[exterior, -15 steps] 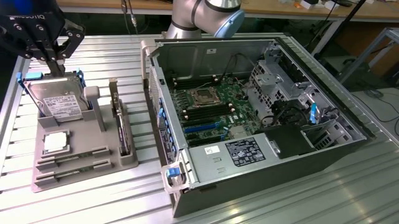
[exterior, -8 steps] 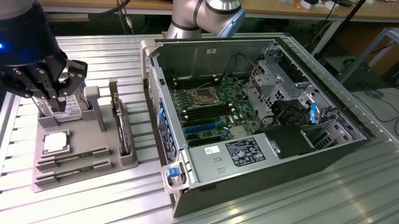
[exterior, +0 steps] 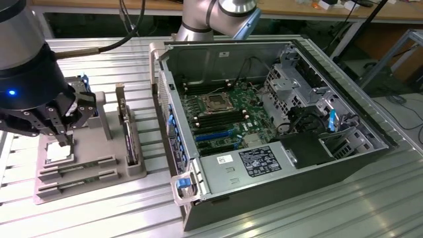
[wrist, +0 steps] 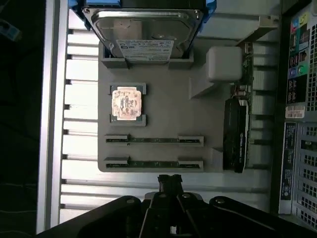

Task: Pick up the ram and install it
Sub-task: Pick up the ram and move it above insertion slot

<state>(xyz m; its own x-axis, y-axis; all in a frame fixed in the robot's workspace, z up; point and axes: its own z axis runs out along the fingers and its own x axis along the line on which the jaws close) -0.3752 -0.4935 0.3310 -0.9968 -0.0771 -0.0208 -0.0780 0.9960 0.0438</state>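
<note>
While the claw hovers above the grey tray, the step in hand is judged to be the approach for pick-up. Nothing is lifted yet. The claw is fully closed and has hold of nothing.

**Location.** The ram sits in the slot nearest one long edge of the tray. A second ram stick sits in the next slot inward, parallel to it. The hard drive stands at the opposite edge.

**Orientation.** The ram stands on its thin edge. Its long axis runs parallel to that near tray edge, one end pointing toward the tray side that carries the expansion card.

**Requirement.** A grasp calls for the fingers to be opened first, then centred over the stick's midpoint. They appear to close along the stick's length, so a quarter turn of the wrist is probably needed to close across its flat faces. The lift needs to be straight, clear of both end blocks.

The open computer case stands beside the tray.
</note>
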